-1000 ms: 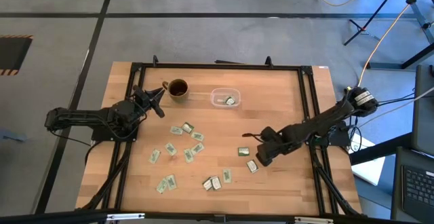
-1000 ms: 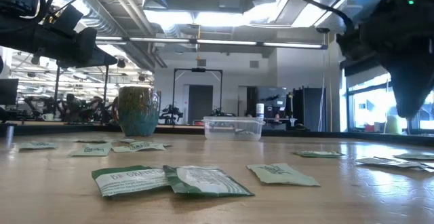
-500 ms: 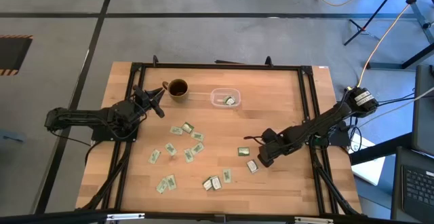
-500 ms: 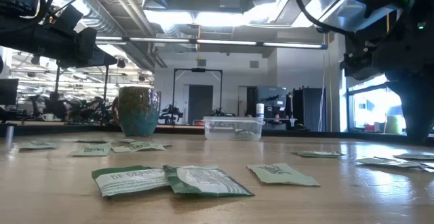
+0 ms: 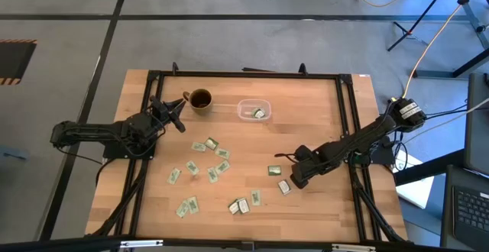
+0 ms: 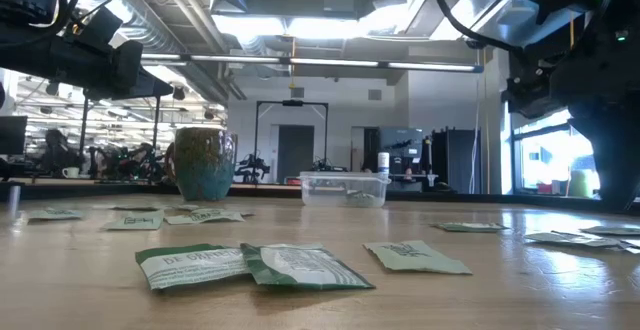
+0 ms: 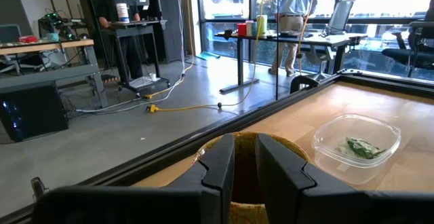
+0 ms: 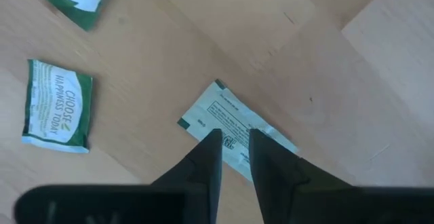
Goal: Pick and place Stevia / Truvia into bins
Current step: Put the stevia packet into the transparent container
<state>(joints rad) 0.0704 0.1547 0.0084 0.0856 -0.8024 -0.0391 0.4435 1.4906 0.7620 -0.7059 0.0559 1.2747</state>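
The right end effector (image 8: 234, 149) hangs low over one pale sachet (image 8: 236, 134) on the right part of the table (image 5: 321, 107). Its two fingers stand with only a narrow gap between them, the tips just above the paper, and they do not pinch it yet. This sachet lies flat on the wood, near the front right side of the scattered group. The step in hand looks like the picking of this packet. I judge that the next move needs the fingers to go down to the wood and close on the thin paper, which may slip because it lies so flat.

Another sachet with dark green edges (image 8: 56, 105) lies close beside it, and could be touched by mistake. The other Stevia / Truvia sachets (image 5: 211, 164) are spread over the middle and near part of the table. The clear bin (image 5: 254, 111) stands at the far side and already holds one packet. The brown mug (image 5: 200, 98) stands just left of it.

The left end effector (image 7: 245, 166) waits near the mug, fingers a little apart, holding nothing. Nothing blocks the way to the bin.
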